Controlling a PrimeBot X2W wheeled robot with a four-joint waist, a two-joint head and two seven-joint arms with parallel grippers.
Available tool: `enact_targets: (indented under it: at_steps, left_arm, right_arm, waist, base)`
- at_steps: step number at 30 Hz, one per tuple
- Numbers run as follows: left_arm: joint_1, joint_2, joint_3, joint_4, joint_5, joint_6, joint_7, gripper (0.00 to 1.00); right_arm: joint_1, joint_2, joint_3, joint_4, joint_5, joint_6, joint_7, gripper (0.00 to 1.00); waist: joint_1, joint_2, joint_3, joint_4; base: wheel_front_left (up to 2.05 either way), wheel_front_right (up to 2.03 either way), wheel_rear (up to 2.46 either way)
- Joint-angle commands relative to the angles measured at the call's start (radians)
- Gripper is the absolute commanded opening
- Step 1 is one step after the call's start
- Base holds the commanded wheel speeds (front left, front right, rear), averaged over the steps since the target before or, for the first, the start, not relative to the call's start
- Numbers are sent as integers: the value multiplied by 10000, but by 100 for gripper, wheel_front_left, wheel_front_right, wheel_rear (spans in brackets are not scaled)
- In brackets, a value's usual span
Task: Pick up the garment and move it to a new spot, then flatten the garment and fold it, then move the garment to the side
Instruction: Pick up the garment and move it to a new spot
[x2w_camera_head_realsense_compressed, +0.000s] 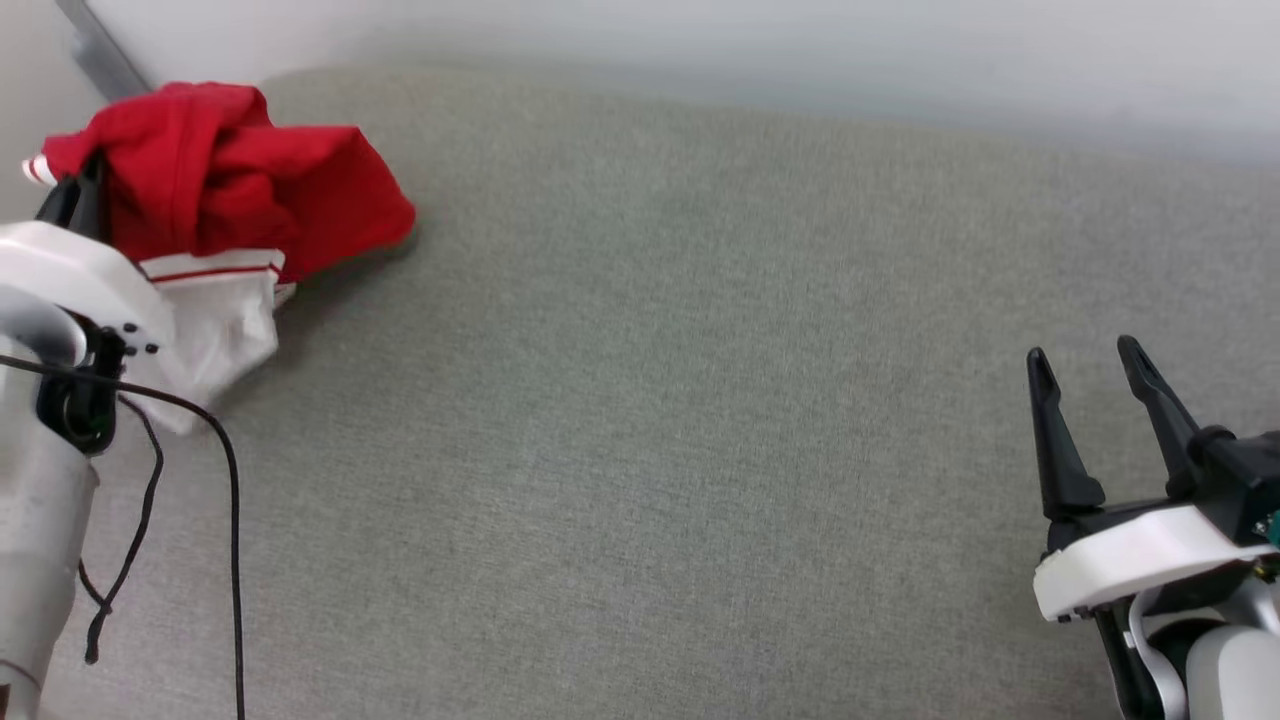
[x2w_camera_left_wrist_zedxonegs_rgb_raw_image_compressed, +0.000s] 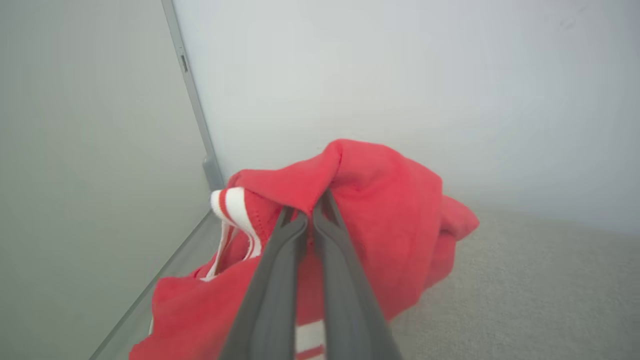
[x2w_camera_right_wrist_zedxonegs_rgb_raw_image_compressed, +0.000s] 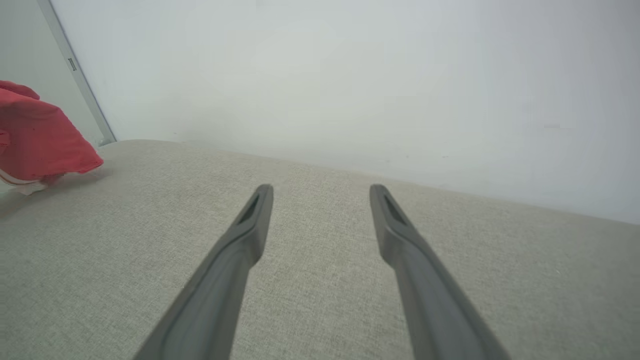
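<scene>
The garment (x2w_camera_head_realsense_compressed: 240, 190) is a crumpled red jersey with a white, red-striped sleeve, bunched at the far left of the grey padded surface (x2w_camera_head_realsense_compressed: 700, 400). My left gripper (x2w_camera_left_wrist_zedxonegs_rgb_raw_image_compressed: 309, 212) is shut on a fold of its red cloth, and the bunch (x2w_camera_left_wrist_zedxonegs_rgb_raw_image_compressed: 390, 225) hangs around the fingers with the striped collar trim to their left. In the head view the left fingers (x2w_camera_head_realsense_compressed: 75, 200) sit mostly hidden at the cloth's left edge. My right gripper (x2w_camera_head_realsense_compressed: 1090, 365) stands open over the surface at the lower right, holding nothing. The right wrist view shows the garment (x2w_camera_right_wrist_zedxonegs_rgb_raw_image_compressed: 40, 140) far off at the left.
A pale wall (x2w_camera_head_realsense_compressed: 800, 50) runs along the back of the surface, with a grey metal strip (x2w_camera_left_wrist_zedxonegs_rgb_raw_image_compressed: 192, 100) in the left corner. A black cable (x2w_camera_head_realsense_compressed: 225, 470) hangs from my left forearm over the surface.
</scene>
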Motion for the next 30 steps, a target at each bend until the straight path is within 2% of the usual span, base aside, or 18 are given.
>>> enact_targets:
  at_steps: [1,4,9,16,25,30]
  left_arm:
    - [-117,-27,23,-97,74,82,-78,0]
    - [-92,-122,186,-671,397,313,-217,0]
    - [639,-434,941,-2536,993,787,-221,0]
    - [2021,-1121,1382,-4732,1449,1064,-225,0]
    - [3268,-2051,606,-6556,1564,1034,-200,0]
    - [3699,-2634,-290,-7227,1660,752,-22,0]
  right_arm:
    - [144,-11,-39,-4,16,-10,-1,100]
    - [335,-11,-139,-47,113,-9,4,100]
    - [662,-11,-295,-148,274,-10,21,100]
    - [939,-8,-353,-249,457,-10,25,100]
    - [1122,-6,-450,-343,576,-9,80,100]
    - [1049,-5,-510,-450,642,-9,59,100]
  waist:
    - [1,0,-414,46]
    - [1,0,-758,-53]
    - [1,0,-1191,-423]
    - [1,0,-1492,-1406]
    - [1,0,-1298,-2683]
    - [1,0,-838,-3114]
  base:
    - [0,0,0]
    - [0,0,0]
    - [0,0,0]
    - [0,0,0]
    - [0,0,0]
    - [0,0,0]
